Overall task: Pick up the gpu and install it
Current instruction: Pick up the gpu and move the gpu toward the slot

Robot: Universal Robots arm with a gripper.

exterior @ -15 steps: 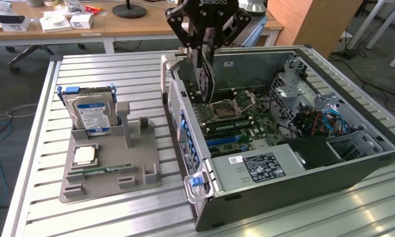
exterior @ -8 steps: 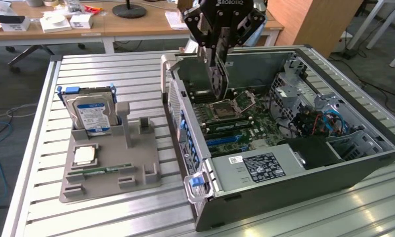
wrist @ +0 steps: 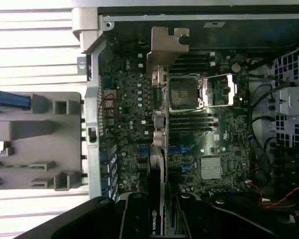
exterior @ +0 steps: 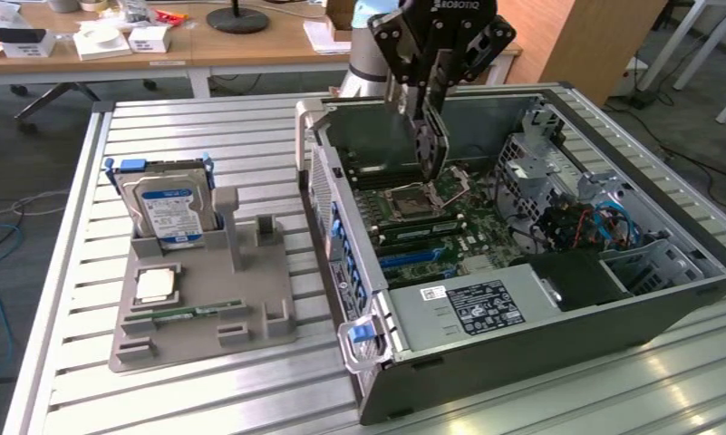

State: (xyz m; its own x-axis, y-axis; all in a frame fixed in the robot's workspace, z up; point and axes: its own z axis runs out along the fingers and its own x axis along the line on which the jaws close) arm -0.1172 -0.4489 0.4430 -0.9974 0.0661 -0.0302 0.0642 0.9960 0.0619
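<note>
While gpu (exterior: 433, 140) hangs edge-on over open tower case (exterior: 653, 299), gripper (exterior: 426, 95) pinches its upper edge, black fingers clamped on card. Card thin, black, blade-like; bent silver bracket (wrist: 166, 47) at one end. Held above green motherboard (wrist: 224, 139), beside square metal CPU socket (wrist: 184, 94). Ribbed aluminium table (exterior: 217, 399). Grey moulded fixture (exterior: 206, 331) holds silver hard drive (exterior: 169, 208) with blue-white label. Writing: "ROBOTIQ" on gripper body, "NVIDIA" on card edge.
</note>
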